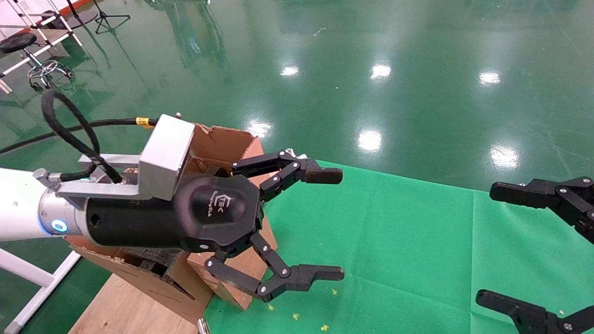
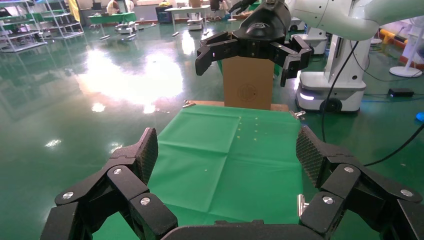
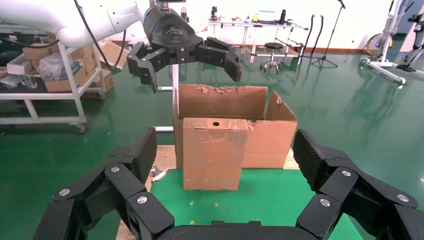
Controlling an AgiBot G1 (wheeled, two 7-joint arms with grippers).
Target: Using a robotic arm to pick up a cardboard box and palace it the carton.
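Note:
The cardboard box (image 3: 212, 155) stands upright on the green cloth's edge, hole near its top, touching the front of the carton (image 3: 270, 145). The carton's torn flaps show in the head view (image 1: 218, 144); the box there is mostly hidden. The white robotic arm, my left, holds its gripper (image 1: 342, 225) open and empty above the box, also seen in the right wrist view (image 3: 190, 65). My right gripper (image 1: 485, 243) is open and empty, facing the box from across the cloth (image 3: 223, 150). In the left wrist view, open jaws (image 2: 227, 150) look over the cloth at a brown box face (image 2: 248, 85).
The green cloth (image 1: 394, 241) covers the work surface; a wooden board (image 1: 125, 306) lies under the carton. A stool (image 1: 18, 41) and frames stand far left on the glossy green floor. A shelving cart (image 3: 50, 85) and a white robot base (image 2: 330, 85) stand beyond.

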